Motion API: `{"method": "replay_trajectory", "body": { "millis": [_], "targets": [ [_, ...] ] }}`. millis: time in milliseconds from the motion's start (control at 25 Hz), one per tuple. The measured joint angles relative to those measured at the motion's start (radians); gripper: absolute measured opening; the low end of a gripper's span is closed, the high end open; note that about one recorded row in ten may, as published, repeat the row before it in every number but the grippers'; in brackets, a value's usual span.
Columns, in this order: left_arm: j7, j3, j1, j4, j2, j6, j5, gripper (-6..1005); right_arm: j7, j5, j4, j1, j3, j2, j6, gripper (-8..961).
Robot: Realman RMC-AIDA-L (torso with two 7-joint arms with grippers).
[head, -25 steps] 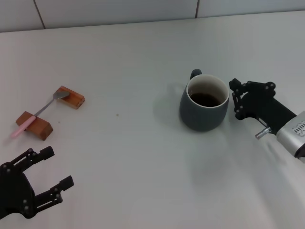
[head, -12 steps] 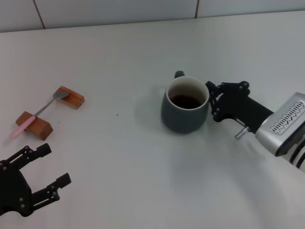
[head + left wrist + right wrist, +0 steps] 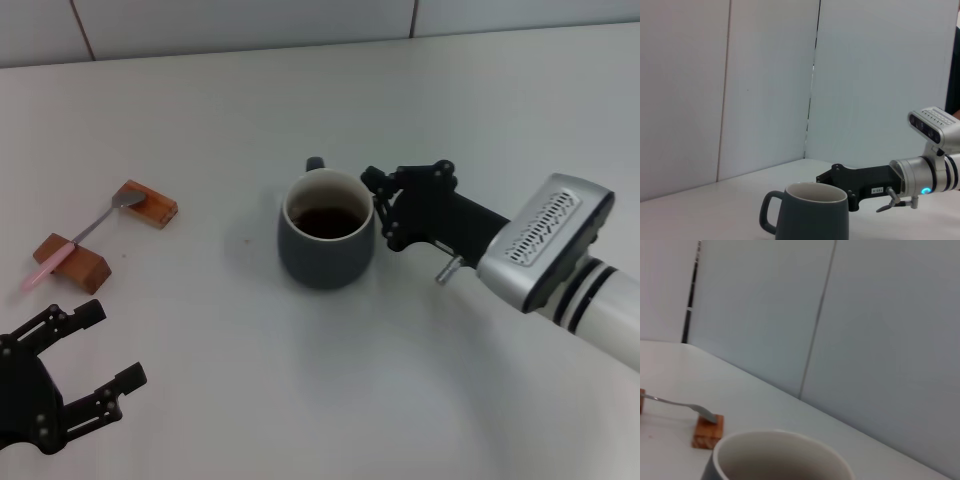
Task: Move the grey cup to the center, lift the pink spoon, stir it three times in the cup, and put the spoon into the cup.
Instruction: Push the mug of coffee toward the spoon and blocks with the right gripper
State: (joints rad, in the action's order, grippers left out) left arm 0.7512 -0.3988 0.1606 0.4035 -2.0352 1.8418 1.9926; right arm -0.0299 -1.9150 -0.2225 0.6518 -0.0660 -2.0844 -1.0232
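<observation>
Your right claw sits right against the grey cup, on the side toward the right arm; its black fingers meet the cup's rim and wall, and they are nearly closed, but you cannot tell whether they have the wall between them. The cup stands upright near the middle of the white surface, with dark liquid inside and its loop handle turned toward the far wall. Look to the left and you find the pink spoon well apart from the cup, bridging two brown wooden blocks, pink handle on the nearer block and silver bowl on the farther one. Your left claw hangs spread wide at the near left corner, holding nothing.
</observation>
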Motion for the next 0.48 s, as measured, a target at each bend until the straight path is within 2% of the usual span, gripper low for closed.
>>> {"method": "replay_trajectory", "body": {
  "millis": [160, 480],
  "targets": [
    [0.0, 0.0, -0.001, 0.0, 0.0, 0.002, 0.0, 797, -0.001, -0.007, -0.044, 0.04, 0.0, -0.002, 0.035, 46],
    [0.0, 0.0, -0.002, 0.0, -0.001, 0.004, 0.001, 794, -0.002, -0.029, -0.075, 0.064, 0.014, -0.002, 0.065, 48]
  ]
}}
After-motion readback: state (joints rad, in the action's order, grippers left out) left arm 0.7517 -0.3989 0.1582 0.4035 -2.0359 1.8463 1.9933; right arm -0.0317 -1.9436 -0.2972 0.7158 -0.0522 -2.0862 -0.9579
